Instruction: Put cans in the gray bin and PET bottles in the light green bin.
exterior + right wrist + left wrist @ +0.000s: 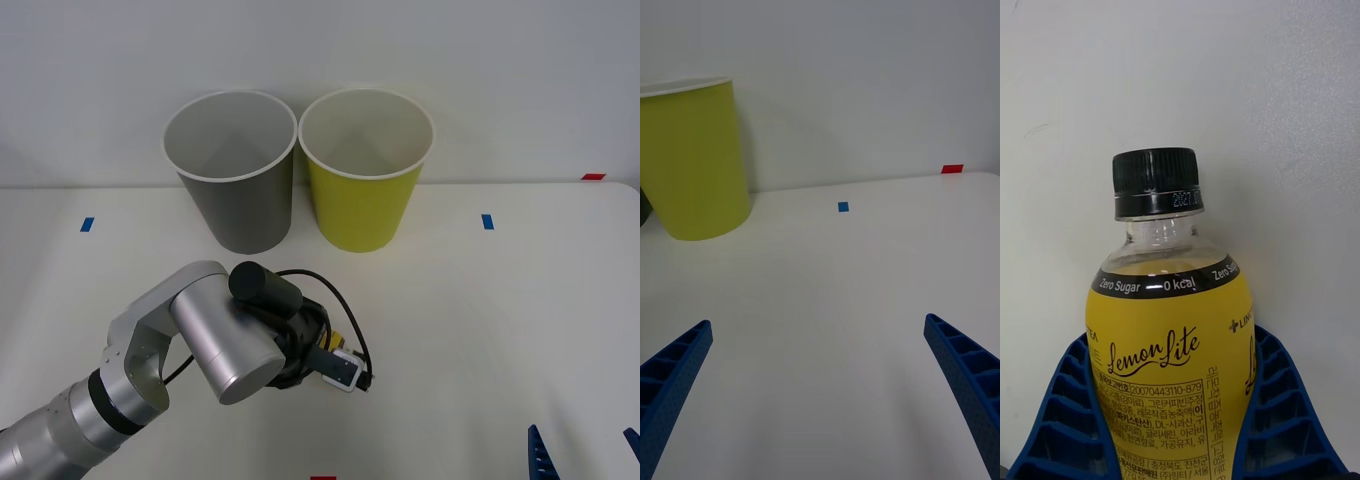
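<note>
- PET bottle (1169,352): one small bottle with a yellow label, black bands and a black screw cap lies between the ribbed blue fingers (1071,420) of the left hand (335,365), which press against both sides of its body, near the middle of the tabletop's front half.
- In the front view the left arm's silver wrist and black cabling cover almost all of the bottle; only a sliver of yellow shows beside the hand.
- The left wrist view cuts off the bottle's lower part, and bare white surface lies past the cap.
- The gray bin (235,190) and the light green bin (365,190), one of each, stand upright side by side at the far edge of the tabletop (500,330), rims very nearly touching, with a wall right behind them.
- Both white interiors are open to the camera; their bottoms cannot be made out.
- Bare tabletop separates the left hand from the two bins and runs wide toward the right edge.
- The right hand (816,397) sits at the near right corner with its blue fingers spread wide, holding nothing; the front view cuts them off at the tips.
- Small tape marks dot the surface: two blue squares (487,221) near the far edge, one at each side, a red one (593,176) at the far right corner and another red one at the near edge.
</note>
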{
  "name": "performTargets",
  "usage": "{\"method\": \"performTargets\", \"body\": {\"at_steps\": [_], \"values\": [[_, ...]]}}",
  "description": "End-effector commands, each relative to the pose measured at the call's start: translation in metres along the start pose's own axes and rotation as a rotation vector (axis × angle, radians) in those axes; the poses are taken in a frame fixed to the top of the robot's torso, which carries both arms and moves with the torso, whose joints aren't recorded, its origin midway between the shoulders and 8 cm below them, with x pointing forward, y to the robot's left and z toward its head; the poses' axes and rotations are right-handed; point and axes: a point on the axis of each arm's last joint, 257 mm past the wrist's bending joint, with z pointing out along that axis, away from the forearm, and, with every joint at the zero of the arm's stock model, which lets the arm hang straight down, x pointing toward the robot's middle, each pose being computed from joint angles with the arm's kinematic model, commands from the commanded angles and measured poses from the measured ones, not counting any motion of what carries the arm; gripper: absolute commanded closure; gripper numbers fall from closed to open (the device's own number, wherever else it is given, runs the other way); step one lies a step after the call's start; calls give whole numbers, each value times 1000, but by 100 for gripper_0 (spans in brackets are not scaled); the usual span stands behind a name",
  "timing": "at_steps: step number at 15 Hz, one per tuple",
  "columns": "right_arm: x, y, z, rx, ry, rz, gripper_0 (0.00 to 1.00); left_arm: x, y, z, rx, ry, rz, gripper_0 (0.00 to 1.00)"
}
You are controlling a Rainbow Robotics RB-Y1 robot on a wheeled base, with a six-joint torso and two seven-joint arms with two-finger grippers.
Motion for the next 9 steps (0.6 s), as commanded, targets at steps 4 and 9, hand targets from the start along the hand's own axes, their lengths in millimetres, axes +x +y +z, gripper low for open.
{"method": "performTargets", "body": {"at_steps": [4, 9], "values": [[0, 0, 0, 0, 0, 0, 2, -5, 2, -20, -25, -39, -74, 100], [0, 0, 0, 0, 0, 0, 2, -1, 5, -63, -30, -13, -202, 100]]}}
